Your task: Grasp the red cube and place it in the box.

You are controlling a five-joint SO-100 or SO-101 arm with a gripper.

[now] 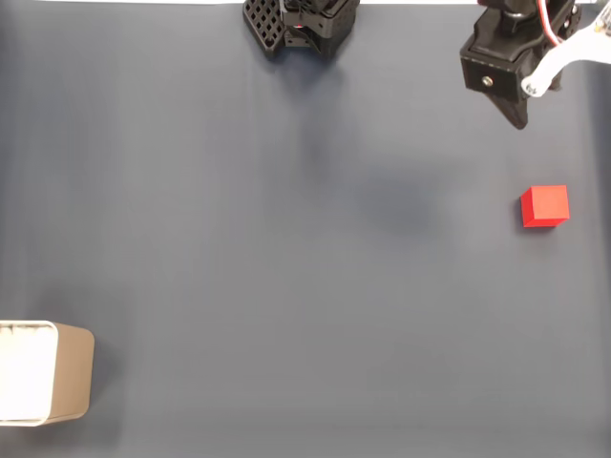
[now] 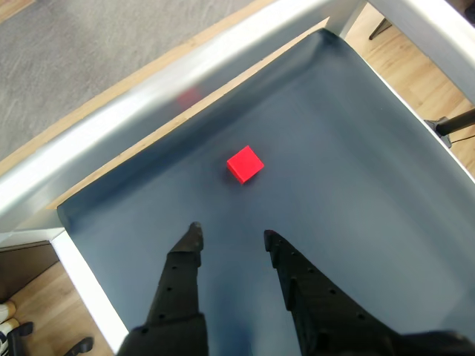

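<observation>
Just ahead of our pincer [image 2: 231,236] in the wrist view, between the two black fingers [image 2: 183,259], we see only bare dark blue-grey mat [image 2: 356,185]; the fingers stand apart with a clear gap, so the pincer is released and grasps nothing. Beyond the fingertips, roughly in line with the gap and apart from both tips, we find the red cube [image 2: 245,163] resting flat on the mat, turned so one corner points back toward us. Past the cube we see the pale metal rail [image 2: 185,89] of the table edge, and farther still, wood flooring [image 2: 415,52].

From the fixed view we see the pincer [image 1: 520,114] hanging at the top right, its tip pointing down the picture, with the red cube [image 1: 544,206] near it, just below and slightly right. Well apart from the pincer, at the lower left edge, sits the box [image 1: 72,372], tan-walled with a white inside.
</observation>
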